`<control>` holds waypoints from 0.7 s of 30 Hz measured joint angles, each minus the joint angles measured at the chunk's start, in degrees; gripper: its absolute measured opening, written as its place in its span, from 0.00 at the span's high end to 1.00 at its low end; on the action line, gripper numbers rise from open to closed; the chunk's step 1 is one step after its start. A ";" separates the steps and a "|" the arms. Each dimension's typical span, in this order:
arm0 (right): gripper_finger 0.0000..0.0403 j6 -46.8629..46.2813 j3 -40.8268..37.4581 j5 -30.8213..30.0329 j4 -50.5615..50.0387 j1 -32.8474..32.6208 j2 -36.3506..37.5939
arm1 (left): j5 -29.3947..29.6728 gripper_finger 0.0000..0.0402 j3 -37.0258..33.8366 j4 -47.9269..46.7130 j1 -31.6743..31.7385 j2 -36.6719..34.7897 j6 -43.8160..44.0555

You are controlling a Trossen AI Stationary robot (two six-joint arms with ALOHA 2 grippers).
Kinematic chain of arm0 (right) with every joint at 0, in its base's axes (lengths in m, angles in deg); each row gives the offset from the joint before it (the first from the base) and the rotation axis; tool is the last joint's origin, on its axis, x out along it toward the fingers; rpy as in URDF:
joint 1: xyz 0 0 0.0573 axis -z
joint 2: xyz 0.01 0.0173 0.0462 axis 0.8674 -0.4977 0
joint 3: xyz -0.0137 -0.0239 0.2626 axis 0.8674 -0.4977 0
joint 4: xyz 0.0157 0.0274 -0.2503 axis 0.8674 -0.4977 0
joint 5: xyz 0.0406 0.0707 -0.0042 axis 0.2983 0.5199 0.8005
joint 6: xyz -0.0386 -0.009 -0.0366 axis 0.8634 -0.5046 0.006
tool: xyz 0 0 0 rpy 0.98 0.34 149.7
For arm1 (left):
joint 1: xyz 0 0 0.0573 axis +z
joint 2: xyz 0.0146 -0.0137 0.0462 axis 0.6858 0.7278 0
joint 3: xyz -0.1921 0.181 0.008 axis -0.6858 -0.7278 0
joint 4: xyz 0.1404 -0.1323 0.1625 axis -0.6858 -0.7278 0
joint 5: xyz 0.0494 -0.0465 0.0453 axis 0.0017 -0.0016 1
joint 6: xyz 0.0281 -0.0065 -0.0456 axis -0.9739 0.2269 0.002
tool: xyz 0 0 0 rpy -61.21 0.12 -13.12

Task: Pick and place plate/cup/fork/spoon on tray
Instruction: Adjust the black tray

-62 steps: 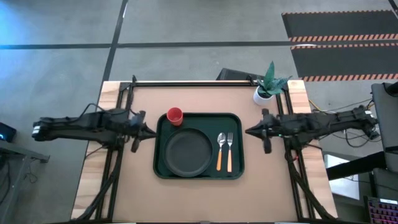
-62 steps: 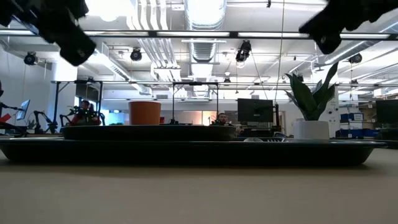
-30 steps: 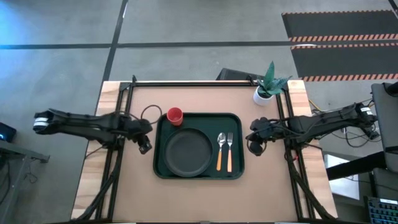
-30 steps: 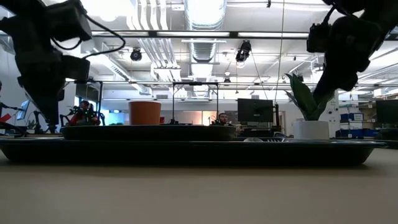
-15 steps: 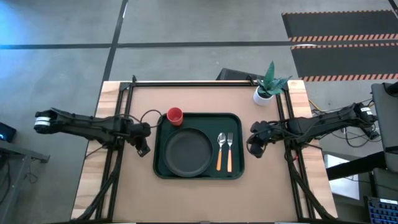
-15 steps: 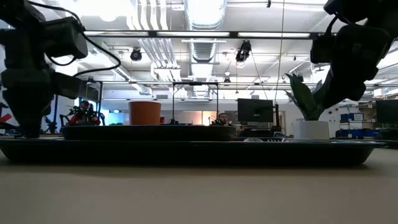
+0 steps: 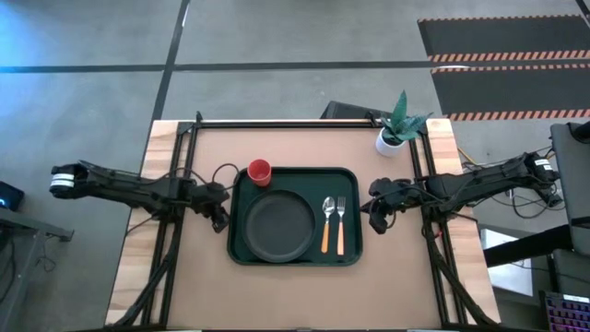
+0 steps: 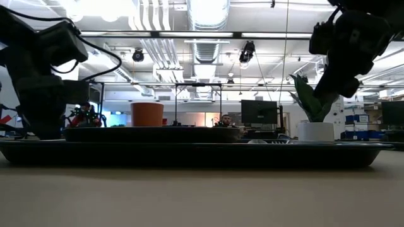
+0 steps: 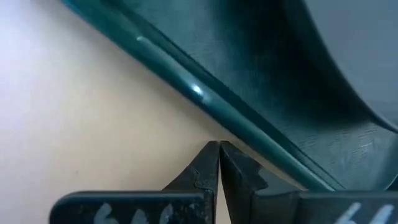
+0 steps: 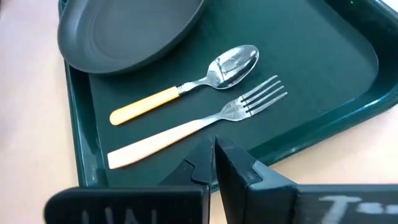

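Both sets of jaws are clenched, nothing held. Left gripper [image 7: 219, 221] is parked at the tray [image 7: 241, 254]'s left rim, right gripper [image 7: 376, 219] just off its right rim, low over the counter [image 7: 295, 143]. Inward from there, all task items are seen on the tray: fork [image 7: 339, 225] & spoon [image 7: 326, 224] nearer the right arm, long axes parallel, plate [image 7: 279, 225] centre, cup [image 7: 260, 171] far-left corner. Judged: nothing left to pick. Potted plant [image 7: 397, 127] stands clear, beyond the tray.

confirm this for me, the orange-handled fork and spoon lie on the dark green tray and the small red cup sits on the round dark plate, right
Not quite. The high view shows the small red cup at the dark green rectangular tray's far left corner, beside the round dark plate. The orange-handled fork and spoon do lie on the tray.
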 joint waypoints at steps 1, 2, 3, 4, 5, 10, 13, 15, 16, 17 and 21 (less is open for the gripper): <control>0.98 0.03 0.00 0.00 0.23 0.00 0.01 | 0.00 1.00 -0.10 0.67 0.00 -0.01 -0.25; 0.98 0.09 0.00 0.00 0.25 0.00 0.04 | -0.01 1.00 -0.14 1.74 0.00 -0.03 -0.54; 0.98 0.07 0.00 0.00 0.21 0.00 0.06 | -0.02 1.00 -0.08 2.47 0.00 -0.14 -0.92; 0.98 0.07 0.02 0.00 0.23 0.00 0.04 | 0.06 1.00 -0.19 3.32 0.00 -0.21 -1.15; 0.98 0.08 0.06 0.00 0.23 0.00 0.04 | 0.42 1.00 -0.25 4.08 0.00 -0.23 -1.17; 0.98 0.35 0.28 0.00 0.28 0.00 0.06 | 1.56 1.00 -0.41 7.76 -0.04 1.10 -1.24; 0.98 0.37 0.28 0.00 0.23 0.00 0.04 | 1.73 1.00 -0.84 11.24 -0.04 2.55 -1.17; 0.98 0.50 0.28 0.00 0.02 0.00 0.06 | 1.75 1.00 -1.25 14.25 -0.02 3.92 -0.10; 0.98 0.56 0.28 0.00 -0.49 0.00 0.06 | 1.69 1.00 -1.41 15.55 -0.02 4.63 0.10; 0.98 0.19 0.29 -0.02 -1.57 0.01 0.07 | 1.26 1.00 -1.59 16.75 -0.03 5.42 0.19; 0.98 -8.30 0.33 0.00 -13.84 0.38 0.04 | -0.14 1.00 -1.76 19.72 0.02 8.19 0.21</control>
